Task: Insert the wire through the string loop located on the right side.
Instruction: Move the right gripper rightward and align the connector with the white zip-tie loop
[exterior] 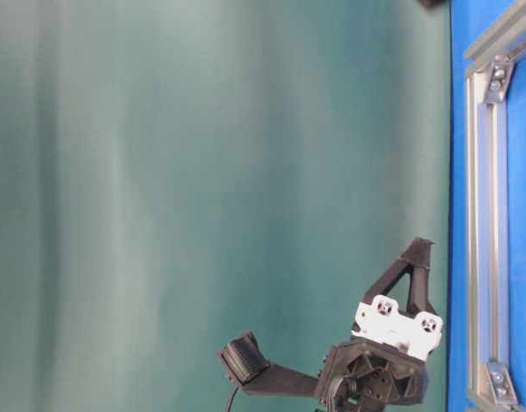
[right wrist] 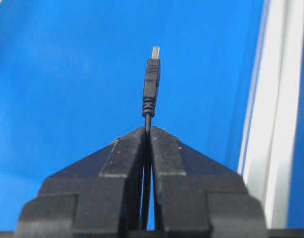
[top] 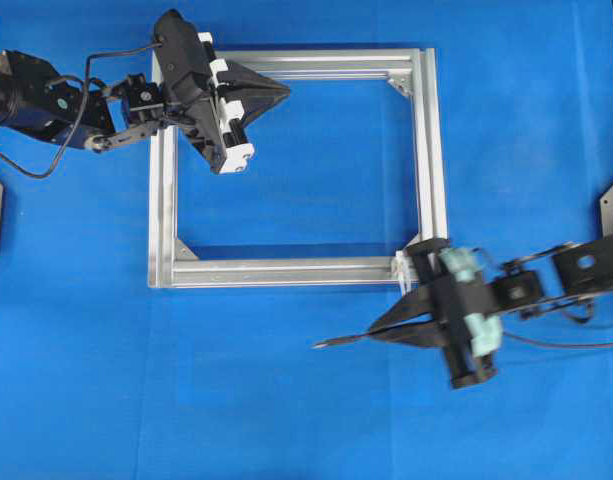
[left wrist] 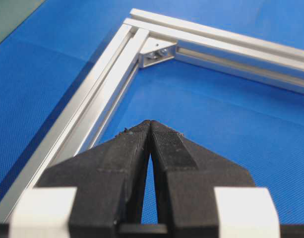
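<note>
My right gripper (top: 374,333) is shut on the wire (top: 336,342), just below the frame's lower right corner. The wire's plug tip sticks out leftward past the fingertips, over the blue mat. In the right wrist view the plug (right wrist: 152,79) points straight ahead from the shut gripper (right wrist: 148,130), and the thin cable runs back between the fingers. The string loop (top: 401,272), small and white, hangs at the frame's lower right corner, beside the right gripper's body. My left gripper (top: 286,90) is shut on nothing, over the frame's upper left part, as the left wrist view (left wrist: 150,124) shows.
A square aluminium frame (top: 286,271) lies flat on the blue mat, with silver corner brackets (left wrist: 156,52). One of its rails (right wrist: 275,124) runs along the right of the right wrist view. The table-level view shows the left gripper (exterior: 421,249) beside a frame rail (exterior: 481,215).
</note>
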You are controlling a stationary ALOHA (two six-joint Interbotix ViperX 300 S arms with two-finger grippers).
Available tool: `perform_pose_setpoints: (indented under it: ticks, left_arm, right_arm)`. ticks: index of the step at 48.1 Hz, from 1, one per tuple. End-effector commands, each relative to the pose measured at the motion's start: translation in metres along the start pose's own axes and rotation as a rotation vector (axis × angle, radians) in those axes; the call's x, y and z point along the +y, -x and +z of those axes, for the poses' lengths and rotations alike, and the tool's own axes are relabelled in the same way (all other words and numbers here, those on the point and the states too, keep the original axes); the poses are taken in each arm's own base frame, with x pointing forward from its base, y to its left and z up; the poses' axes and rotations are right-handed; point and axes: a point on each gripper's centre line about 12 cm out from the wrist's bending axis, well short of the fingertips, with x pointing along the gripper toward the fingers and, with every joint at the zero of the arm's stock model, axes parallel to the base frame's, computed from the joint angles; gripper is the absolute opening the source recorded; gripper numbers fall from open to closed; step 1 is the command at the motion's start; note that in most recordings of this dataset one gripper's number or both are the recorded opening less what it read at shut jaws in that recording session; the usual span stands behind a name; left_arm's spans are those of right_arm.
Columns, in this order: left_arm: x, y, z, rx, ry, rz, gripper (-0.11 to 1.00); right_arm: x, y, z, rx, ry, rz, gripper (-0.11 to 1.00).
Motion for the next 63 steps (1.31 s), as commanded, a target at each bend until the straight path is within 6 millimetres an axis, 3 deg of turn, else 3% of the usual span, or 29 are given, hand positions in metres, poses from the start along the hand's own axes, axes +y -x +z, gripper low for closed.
perform_pose_setpoints:
  ticks: [1,14,27,52,63]
  left_arm:
    - [-0.001,0.002,0.015,-0.046,0.000,-0.004,0.00]
    - [-0.001,0.002,0.015,-0.046,0.000,-0.004,0.00]
    - [-0.001,0.002,0.015,-0.044,0.000,-0.004,0.00]
    - [-0.001,0.002,0.015,-0.046,0.000,-0.004,0.00]
    - [-0.001,0.002,0.015,-0.046,0.000,-0.004,0.00]
  right_arm:
    - [0.000,0.016,0.001,-0.030,-0.008,0.006,-0.03]
    - [-0.006,0.054,-0.022,0.001,-0.009,0.002,-0.03]
    - [-0.009,0.080,-0.035,0.033,-0.010,0.001,-0.03]
    - [-0.015,0.088,-0.042,0.040,-0.019,-0.018,-0.03]
    - [-0.031,0.090,-0.040,0.026,-0.048,-0.080,-0.03]
